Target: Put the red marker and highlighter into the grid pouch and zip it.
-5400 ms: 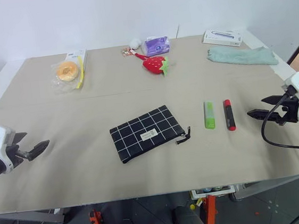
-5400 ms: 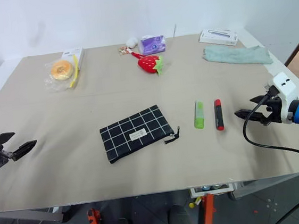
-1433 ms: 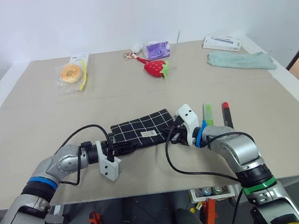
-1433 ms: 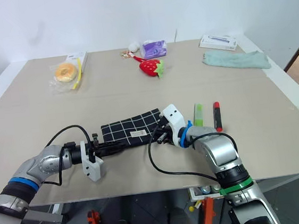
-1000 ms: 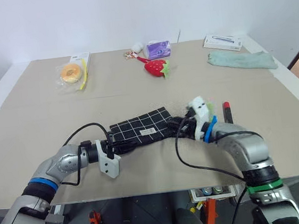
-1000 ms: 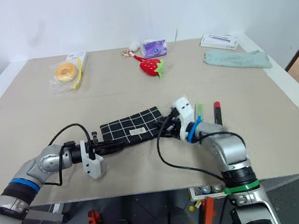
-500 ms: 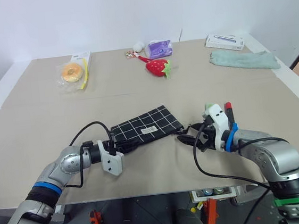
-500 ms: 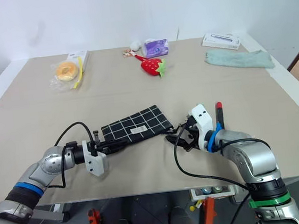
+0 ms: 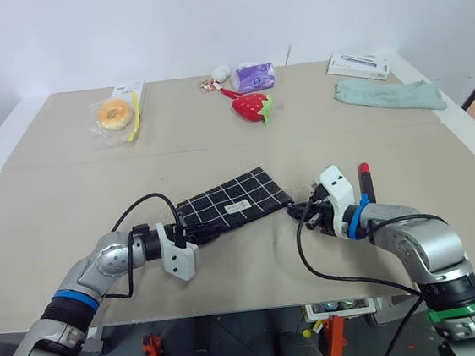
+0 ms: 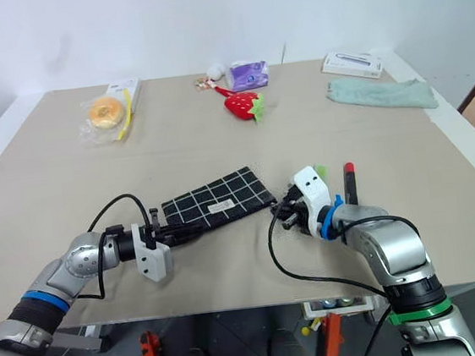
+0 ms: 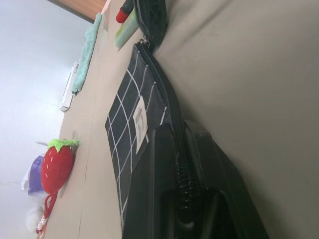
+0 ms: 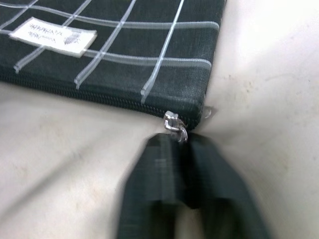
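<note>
The left gripper [image 11: 187, 211] is clamped on the zipper edge of the grid pouch [image 11: 144, 144]. Beyond its far end lie the highlighter [image 11: 125, 31] and red marker [image 11: 124, 11]; a strawberry toy [image 11: 55, 167] sits at twelve o'clock.

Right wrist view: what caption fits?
Right gripper closing on the zip pull of the grid pouch.

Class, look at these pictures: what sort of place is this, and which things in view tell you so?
Probably a robot test bench rather than a home: a table under a plain beige cover against a bare white wall, with unrelated props spread out, like a strawberry toy, a bagged doughnut and a grid pouch.
</note>
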### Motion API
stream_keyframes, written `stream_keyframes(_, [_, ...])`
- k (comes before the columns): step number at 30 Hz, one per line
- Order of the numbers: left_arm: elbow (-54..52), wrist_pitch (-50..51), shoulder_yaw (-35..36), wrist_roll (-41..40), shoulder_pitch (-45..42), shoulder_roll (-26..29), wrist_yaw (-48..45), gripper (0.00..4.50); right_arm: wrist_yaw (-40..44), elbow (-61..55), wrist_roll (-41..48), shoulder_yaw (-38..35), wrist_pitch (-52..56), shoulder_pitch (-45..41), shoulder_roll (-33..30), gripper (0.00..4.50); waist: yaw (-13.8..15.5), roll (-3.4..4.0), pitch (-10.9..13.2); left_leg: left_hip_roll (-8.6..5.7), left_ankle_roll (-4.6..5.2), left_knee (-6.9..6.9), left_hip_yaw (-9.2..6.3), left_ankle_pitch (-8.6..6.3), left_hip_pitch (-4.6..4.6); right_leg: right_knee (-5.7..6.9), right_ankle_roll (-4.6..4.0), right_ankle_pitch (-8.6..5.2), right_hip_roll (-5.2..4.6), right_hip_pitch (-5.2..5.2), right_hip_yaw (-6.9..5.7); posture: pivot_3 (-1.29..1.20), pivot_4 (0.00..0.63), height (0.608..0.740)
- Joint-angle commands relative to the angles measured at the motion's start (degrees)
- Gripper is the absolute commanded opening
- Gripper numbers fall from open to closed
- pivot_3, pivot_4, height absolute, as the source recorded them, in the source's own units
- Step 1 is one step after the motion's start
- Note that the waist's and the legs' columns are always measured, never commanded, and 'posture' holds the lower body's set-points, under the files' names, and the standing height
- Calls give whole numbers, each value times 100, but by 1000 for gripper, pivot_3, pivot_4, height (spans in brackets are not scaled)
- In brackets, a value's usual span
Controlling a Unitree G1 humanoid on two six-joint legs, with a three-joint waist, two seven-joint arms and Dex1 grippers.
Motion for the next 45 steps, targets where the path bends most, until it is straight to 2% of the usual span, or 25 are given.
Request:
stream_keyframes(1, [-24, 35, 3, 23, 70, -10, -23, 0, 59, -168, -62, 41, -65, -16, -80, 9, 0, 0, 0, 0, 0, 0, 0, 0, 0, 0, 0, 0, 0, 0, 0, 0, 150, 740])
stream_keyframes(6, [-8, 58, 10, -16, 41, -47, -21, 0, 143, -459, 69, 147, 139, -23, -45, 9, 0, 0, 0, 0, 0, 0, 0, 0, 0, 0, 1, 1, 0, 0, 0, 0, 150, 740])
stream_keyframes(15, [-24, 97, 13, -31, 14, -112, -24, 0, -41, -1011, 255, 561, 652, -47, 588, 9, 0, 0, 0, 0, 0, 1, -1, 0, 0, 0, 1, 1, 0, 1, 0, 0, 150, 740])
stream_keyframes(29, [-180, 189, 133, -307, 45, -143, 3, 0, -28, -875, 139, 665, 650, 6, 503, 9, 0, 0, 0, 0, -1, 1, -2, 1, 0, 0, 1, 1, 0, 1, -1, 0, 150, 740])
stream_keyframes(35, [-390, 286, 236, -647, 85, -205, -22, 0, 14, -809, 158, 538, 590, 67, 403, 9, -1, -2, 1, 0, -1, 1, -3, 0, -3, -2, 2, 1, 0, -1, -1, 0, 150, 740])
stream_keyframes(45, [-525, 388, 296, -675, 181, -146, -96, 0, -4, -617, 106, 151, 495, 67, 204, 9, 0, -3, 1, 0, -1, 2, -2, 0, -8, -7, 2, 2, 0, -1, -1, 0, 150, 740])
